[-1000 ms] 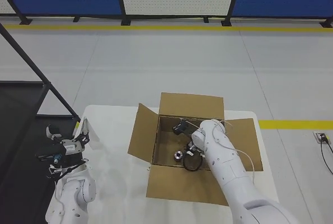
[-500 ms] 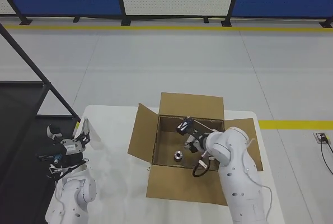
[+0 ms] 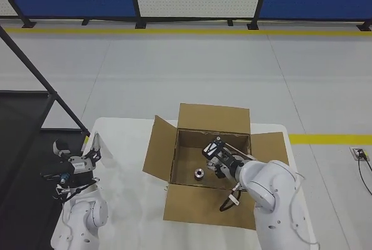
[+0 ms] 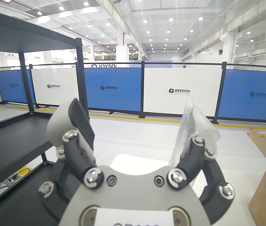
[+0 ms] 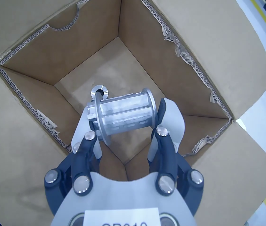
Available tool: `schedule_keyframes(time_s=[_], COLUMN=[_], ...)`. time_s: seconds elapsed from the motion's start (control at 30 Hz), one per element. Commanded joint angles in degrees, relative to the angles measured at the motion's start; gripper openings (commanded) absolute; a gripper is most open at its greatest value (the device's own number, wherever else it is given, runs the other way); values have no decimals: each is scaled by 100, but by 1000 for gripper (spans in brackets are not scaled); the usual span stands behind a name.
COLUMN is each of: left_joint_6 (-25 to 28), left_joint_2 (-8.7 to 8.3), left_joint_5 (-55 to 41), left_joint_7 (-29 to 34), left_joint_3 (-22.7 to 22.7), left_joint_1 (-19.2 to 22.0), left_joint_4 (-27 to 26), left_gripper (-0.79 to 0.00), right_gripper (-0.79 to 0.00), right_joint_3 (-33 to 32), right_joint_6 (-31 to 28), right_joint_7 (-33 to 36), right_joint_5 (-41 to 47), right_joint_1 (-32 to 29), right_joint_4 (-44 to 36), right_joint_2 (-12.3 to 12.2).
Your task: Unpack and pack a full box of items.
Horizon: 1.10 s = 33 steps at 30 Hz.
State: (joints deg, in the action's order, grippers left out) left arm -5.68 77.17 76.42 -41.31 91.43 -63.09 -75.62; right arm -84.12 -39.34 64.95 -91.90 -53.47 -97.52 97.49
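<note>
Unpacking, I judge: one part held over the open box.
Your right tool pinches a flanged metal cylinder above the box; a small ring lies on its floor. Next, lift clear of the walls, toward the desk. Your left tool stands spread.

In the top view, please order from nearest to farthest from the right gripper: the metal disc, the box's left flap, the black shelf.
1. Metal disc, on the box floor, close by the right gripper.
2. Left flap, at the box's side.
3. Black shelf, far left, past the table.
</note>
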Motion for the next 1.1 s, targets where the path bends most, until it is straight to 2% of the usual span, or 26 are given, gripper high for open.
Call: schedule_keyframes(time_s=[0.0, 0.13, 0.27, 0.47, 0.63, 0.77, 0.9, 1.07], left_joint_6=[14, 51, 78, 128, 145, 154, 143, 103], left_joint_2=[-5, -17, -20, -23, -26, -22, -15, -15], left_joint_5=[-7, -14, -11, 34, 36, 63, 99, 122], left_joint_7=[-16, -9, 4, 20, 34, 59, 82, 92], left_joint_3=[30, 94, 96, 70, 69, 22, -39, -45], left_joint_1=[-29, -60, -58, -40, -24, 6, 45, 61], left_joint_4=[-5, 16, 3, 2, 38, 60, 72, 64], left_gripper=[0, 0, 0, 0, 0, 0, 0, 0], right_gripper=[-785, -785, -785, -785, -785, -785, -785, -785], right_joint_3=[0, -58, -474, -1661, -2816, -3470, -3735, -3847], right_joint_6=[0, 244, 410, 527, 762, 879, 822, 334], right_joint_7=[0, -252, -308, -215, -228, -133, 142, 333], right_joint_5=[0, 46, 407, 1077, 1624, 1784, 1665, 1612], right_joint_1=[0, -34, -42, -200, -358, -300, -86, 30], right_joint_4=[0, 122, -193, -980, -1274, -1053, -404, 530], right_joint_2=[0, -34, -107, -287, -455, -606, -769, -970])
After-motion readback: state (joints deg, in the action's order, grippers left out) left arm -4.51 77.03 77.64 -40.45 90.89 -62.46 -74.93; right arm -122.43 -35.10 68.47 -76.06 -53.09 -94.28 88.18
